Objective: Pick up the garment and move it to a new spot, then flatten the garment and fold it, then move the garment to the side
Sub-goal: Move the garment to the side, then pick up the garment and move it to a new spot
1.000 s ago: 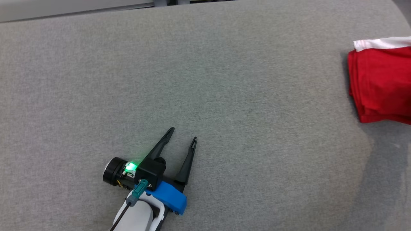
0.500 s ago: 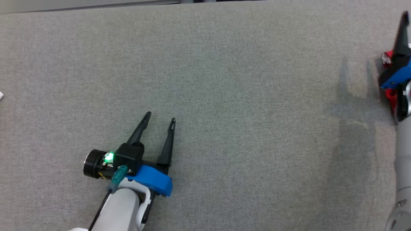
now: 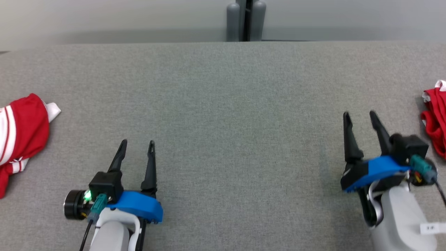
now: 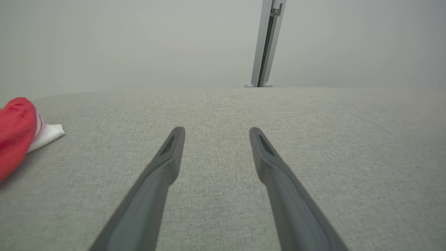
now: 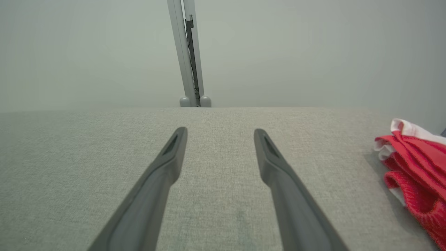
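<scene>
Left tool (image 3: 137,142): fingers spread wide, holding nothing, low over near-left part of bench (image 3: 223,104).
Right tool (image 3: 359,114): same spread, empty, toward right edge.
Red garment (image 3: 435,122): folded in a stack at right edge, just beside right tool, not touching.
Striped garment (image 3: 24,129): crumpled at left edge, near left tool, apart from it.
Risk: outward swing of right arm could snag red garment, loosen folds, drag it over edge.
Risk: shallow pinch on striped garment may lift one layer only.
Containers: none; both garments lie directly on bench.
</scene>
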### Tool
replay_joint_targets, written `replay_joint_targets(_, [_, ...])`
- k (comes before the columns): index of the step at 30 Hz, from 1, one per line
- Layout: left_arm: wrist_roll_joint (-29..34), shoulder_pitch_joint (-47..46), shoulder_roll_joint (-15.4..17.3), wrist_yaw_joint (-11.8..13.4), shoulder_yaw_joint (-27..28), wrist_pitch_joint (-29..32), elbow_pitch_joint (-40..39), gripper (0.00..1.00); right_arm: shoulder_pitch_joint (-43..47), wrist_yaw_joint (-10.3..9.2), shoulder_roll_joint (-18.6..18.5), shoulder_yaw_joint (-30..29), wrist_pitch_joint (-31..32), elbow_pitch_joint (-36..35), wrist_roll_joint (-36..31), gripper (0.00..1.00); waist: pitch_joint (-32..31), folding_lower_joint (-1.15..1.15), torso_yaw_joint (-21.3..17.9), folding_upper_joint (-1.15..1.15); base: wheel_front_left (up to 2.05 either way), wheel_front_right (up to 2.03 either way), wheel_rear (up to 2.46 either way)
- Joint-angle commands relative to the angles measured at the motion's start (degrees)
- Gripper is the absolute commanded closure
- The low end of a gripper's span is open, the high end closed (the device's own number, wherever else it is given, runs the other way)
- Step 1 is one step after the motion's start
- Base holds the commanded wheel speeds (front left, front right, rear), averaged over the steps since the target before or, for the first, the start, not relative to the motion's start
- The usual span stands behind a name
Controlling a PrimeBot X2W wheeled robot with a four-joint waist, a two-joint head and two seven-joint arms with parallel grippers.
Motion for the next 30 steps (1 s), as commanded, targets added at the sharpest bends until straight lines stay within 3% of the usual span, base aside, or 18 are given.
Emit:
replay_joint_targets(1, [-0.4, 1.3, 0.0, 0.4, 1.0, 0.0, 0.2, 0.00, 2.9, -0.02, 0.0, 0.7, -0.2, -0.4, 1.1, 0.00, -1.0, 0.00, 0.2, 0.00, 0.00, 0.00, 0.00])
replay_joint_targets(9, [-0.9, 5.2, -0.4, 0.7, 3.3, 0.0, 0.4, 0.00, 9.8, -0.02, 0.0, 2.6, -0.2, -1.1, 5.3, 0.00, -5.1, 0.00, 1.1, 0.00, 0.00, 0.00, 0.00])
replay_joint_targets(20, [-3.4, 9.7, -0.5, 1.7, 1.7, 0.0, 1.3, 0.00, 15.3, -0.01, 0.0, 3.6, -0.2, -0.8, 6.2, 0.00, -11.2, 0.00, 2.0, 0.00, 0.00, 0.00, 0.00])
replay_joint_targets(30, [-3.3, 11.3, -0.5, 1.9, 1.4, 0.0, 1.0, 0.00, 16.9, -0.01, 0.1, 4.9, -0.2, -0.7, 7.1, 0.00, -11.7, 0.00, 3.2, 0.00, 0.00, 0.00, 0.00])
